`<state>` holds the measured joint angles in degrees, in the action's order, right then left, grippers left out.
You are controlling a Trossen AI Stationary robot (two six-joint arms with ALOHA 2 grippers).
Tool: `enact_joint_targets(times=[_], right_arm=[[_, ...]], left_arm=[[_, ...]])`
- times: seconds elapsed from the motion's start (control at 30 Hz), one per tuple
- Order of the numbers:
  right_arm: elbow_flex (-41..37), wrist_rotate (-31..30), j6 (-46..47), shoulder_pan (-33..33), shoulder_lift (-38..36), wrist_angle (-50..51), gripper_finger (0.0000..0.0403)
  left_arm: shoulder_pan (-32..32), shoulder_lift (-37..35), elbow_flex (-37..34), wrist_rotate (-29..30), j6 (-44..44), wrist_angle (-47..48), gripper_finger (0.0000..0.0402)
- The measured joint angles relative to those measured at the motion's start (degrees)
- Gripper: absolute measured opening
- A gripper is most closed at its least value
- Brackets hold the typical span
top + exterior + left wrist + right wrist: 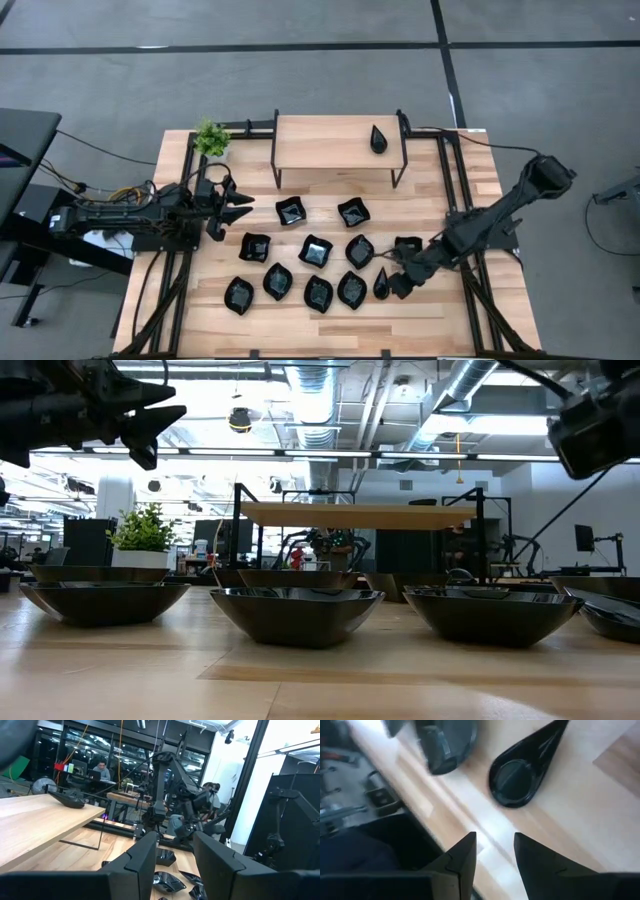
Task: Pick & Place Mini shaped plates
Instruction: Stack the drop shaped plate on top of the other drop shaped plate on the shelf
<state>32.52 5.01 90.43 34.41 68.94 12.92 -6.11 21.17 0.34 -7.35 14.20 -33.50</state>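
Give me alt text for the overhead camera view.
Black mini plates lie in rows on a wooden table; one teardrop plate sits on a raised shelf. The open right gripper hovers by a teardrop dish.

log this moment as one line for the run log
right gripper: open, over teardrop plate | left gripper: open, waiting at table's left | shelf: one teardrop dish

Light wooden slat worktop (200,320) with black metal rails along both sides. On its rear half stands a small wooden shelf on black metal legs (335,142), carrying one glossy black teardrop-shaped dish (378,139). Small green potted plant (211,138) at rear left corner. Eleven glossy black mini shaped plates (315,251) lie loosely in three rows on the worktop's front half.
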Motion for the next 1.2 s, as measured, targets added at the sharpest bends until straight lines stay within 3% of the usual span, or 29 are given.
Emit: enact_joint_targets(times=[0.5,1.2], right_arm=[[3.27,0.00,-0.94,-2.22,11.81,-0.10,0.0128],[3.32,-2.07,-0.96,-6.25,11.99,4.28,0.0128]], left_arm=[[0.02,0.33,0.00,0.00,0.00,-0.02,0.0132],[0.00,0.33,0.02,0.00,0.00,-0.02,0.0132]])
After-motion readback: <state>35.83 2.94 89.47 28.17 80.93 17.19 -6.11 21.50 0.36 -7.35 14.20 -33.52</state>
